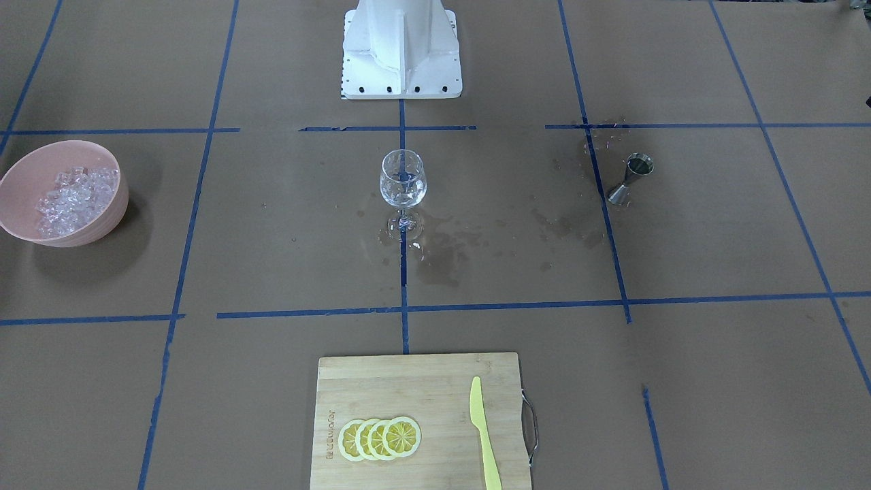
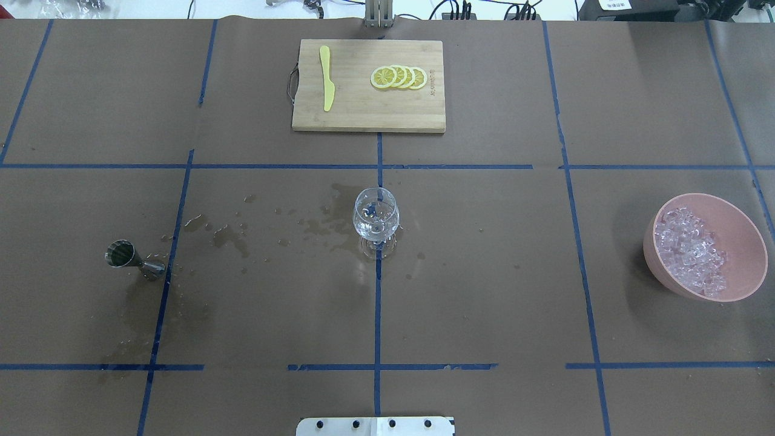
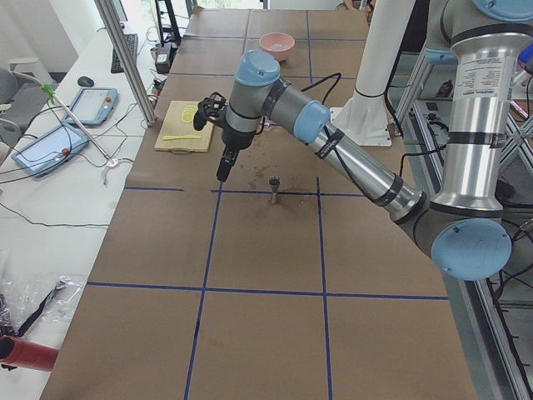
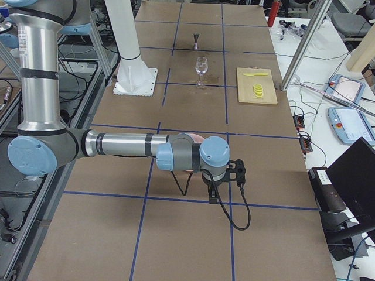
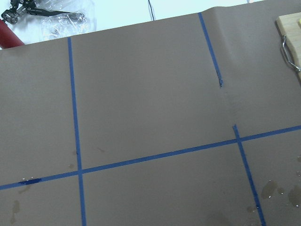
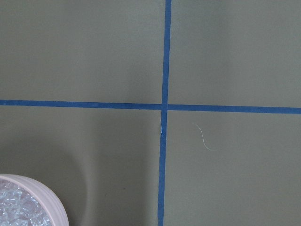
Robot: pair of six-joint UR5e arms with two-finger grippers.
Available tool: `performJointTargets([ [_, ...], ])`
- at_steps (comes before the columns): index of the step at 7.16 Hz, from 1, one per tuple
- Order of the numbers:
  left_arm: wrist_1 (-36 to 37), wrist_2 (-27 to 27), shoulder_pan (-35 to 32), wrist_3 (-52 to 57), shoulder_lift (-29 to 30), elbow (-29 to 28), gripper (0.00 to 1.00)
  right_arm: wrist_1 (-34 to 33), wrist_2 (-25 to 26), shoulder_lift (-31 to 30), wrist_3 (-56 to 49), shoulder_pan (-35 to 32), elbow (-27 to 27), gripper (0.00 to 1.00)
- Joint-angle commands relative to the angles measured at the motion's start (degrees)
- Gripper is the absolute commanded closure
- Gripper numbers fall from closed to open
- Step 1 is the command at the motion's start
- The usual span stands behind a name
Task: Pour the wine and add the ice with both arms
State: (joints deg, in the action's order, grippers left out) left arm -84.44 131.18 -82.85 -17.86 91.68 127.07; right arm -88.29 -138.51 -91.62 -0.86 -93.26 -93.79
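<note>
The left end effector is hanging above the desk near the metal jigger. The right end effector is hovering near the pink bowl. The left is open, but I cannot tell whether the right is; neither is carrying anything. Pouring and icing both seem to be waiting to begin: the left needs to be lowering onto the jigger, the right into the bowl. The ice is lying heaped there, clear and glinting, well apart from the wine glass.

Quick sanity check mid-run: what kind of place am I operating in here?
Most likely a robotics lab workcell, not a real bar: the table is covered in brown paper with a blue tape grid, and teach pendants lie on the side bench.
</note>
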Motion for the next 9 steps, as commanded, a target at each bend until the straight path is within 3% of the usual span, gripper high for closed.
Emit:
performJointTargets([
  [1,-9.3,-2.2,8.4,-14.8,-4.9,4.6,0.0,-0.2,1.1,0.6,0.2,0.1,0.2,0.0],
  [3,-31.9,-13.8,22.5,-34.5,-15.4,4.6,0.0,0.0,1.3,0.5,0.1,0.2,0.3,0.0],
  [5,-33.1,-23.9,34.1,-43.3,-17.0,6.9,0.0,0.1,1.8,0.5,0.1,0.8,0.3,0.0],
  [7,-33.1,-37.9,46.6,-55.0,-21.9,11.2,0.0,0.2,1.6,-1.4,0.1,0.7,0.5,0.0],
  [9,-32.9,-54.0,61.1,-67.5,-25.0,11.8,0.0,1.1,1.5,-1.4,3.1,0.8,0.2,0.0],
])
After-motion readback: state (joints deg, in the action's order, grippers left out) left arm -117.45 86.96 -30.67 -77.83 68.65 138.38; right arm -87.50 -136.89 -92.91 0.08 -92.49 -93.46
